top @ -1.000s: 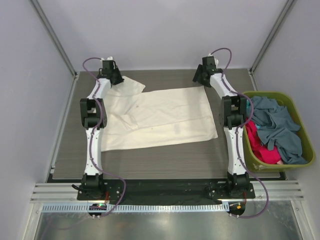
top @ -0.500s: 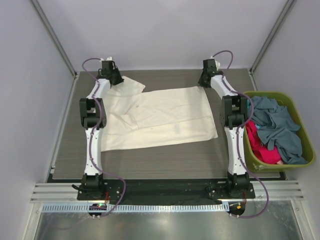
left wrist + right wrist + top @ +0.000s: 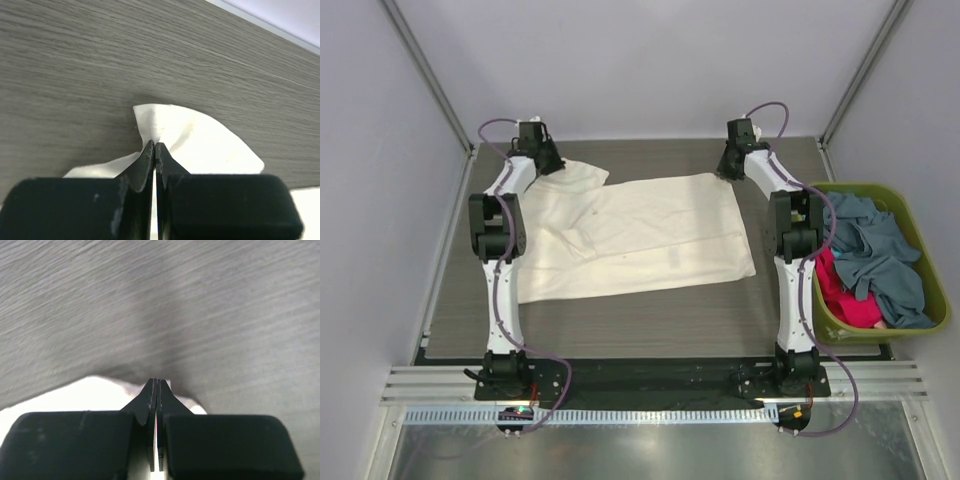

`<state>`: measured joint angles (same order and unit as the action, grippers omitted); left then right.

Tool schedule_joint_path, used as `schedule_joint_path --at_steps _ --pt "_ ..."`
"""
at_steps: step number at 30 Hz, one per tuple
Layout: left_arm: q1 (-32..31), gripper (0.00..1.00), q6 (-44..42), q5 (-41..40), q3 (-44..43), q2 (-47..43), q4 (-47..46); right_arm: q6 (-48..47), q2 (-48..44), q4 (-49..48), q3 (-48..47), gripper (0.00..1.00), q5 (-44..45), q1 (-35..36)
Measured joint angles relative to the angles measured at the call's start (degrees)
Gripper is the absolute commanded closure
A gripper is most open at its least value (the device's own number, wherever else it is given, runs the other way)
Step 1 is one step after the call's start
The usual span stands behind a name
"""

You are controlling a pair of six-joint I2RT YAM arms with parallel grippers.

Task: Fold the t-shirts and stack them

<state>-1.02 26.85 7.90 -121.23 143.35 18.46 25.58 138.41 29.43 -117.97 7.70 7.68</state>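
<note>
Where our left gripper (image 3: 552,163) sits: far to the left of the olive-green basket (image 3: 868,186), a little beyond the line of its far rim. The jaws are pressed shut on a far corner of the cream t-shirt (image 3: 650,235), just as they were a second ago. In the wrist view, cloth (image 3: 200,140) fans out to either side of the tips (image 3: 155,145).
Left arm: its elbow has swung a little further away from the basket.
Cream t-shirt: mostly spread flat on the table (image 3: 650,320) just left of the basket and not yet folded. Its left end has shifted a little to the left.
Right gripper (image 3: 726,172): just left of the basket's far-left corner and a little beyond it. A second ago it hung open, and now we have it down and clamped. Cream cloth (image 3: 90,395) shows at both sides of the closed tips (image 3: 156,381), so we judge that corner pinched.
Basket contents: grey-blue t-shirts (image 3: 880,250) and a red-pink t-shirt (image 3: 845,300) lie heaped inside, untouched.
Meaning for the task: we now hold both far corners. We judge the left end must still be pulled out straight, to the left, before the first fold. The thin right-hand pinch may slip.
</note>
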Motion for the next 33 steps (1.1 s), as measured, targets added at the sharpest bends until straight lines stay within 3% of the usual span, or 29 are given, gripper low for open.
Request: schedule_joint_path --at_steps 7,8,9,10,11,13,18,27,32,33 --pt "0.0 1.0 0.1 -0.3 5.5 -11.9 1.2 0.0 -8.0 0.5 4.8 0.99 -0.2 0.4" --pt "0.0 1.0 0.2 -0.3 6.4 -13.8 1.1 0.1 -9.1 0.5 5.5 0.95 -0.2 0.4" --pt "0.0 1.0 0.2 -0.3 7.7 -15.9 1.1 0.1 -10.1 0.5 6.1 0.73 -0.1 0.4" --pt "0.0 1.0 0.2 -0.3 8.8 -17.7 1.0 0.4 -10.8 0.6 6.3 0.27 0.2 0.5" --pt "0.0 1.0 0.2 -0.3 9.9 -19.3 0.7 0.2 -11.1 0.6 6.4 0.18 0.5 0.5" --pt "-0.1 1.0 0.5 -0.3 12.6 -22.0 0.2 0.0 -11.3 0.6 6.4 0.11 1.8 0.5" --pt "-0.5 1.0 1.8 -0.3 20.1 -25.2 -0.6 -0.7 -9.2 1.9 5.0 0.1 3.6 0.5" --pt "-1.9 1.0 3.3 0.2 28.9 -26.7 -1.3 -1.7 5.1 3.7 -8.3 0.16 4.6 0.5" --pt "-1.9 1.0 4.0 0.5 30.7 -29.3 -2.6 -2.2 8.2 4.2 -13.1 0.28 5.2 0.5" --pt "-1.9 1.0 4.0 0.5 30.7 -29.7 -2.9 -2.4 8.6 4.3 -13.4 0.4 5.3 0.5"
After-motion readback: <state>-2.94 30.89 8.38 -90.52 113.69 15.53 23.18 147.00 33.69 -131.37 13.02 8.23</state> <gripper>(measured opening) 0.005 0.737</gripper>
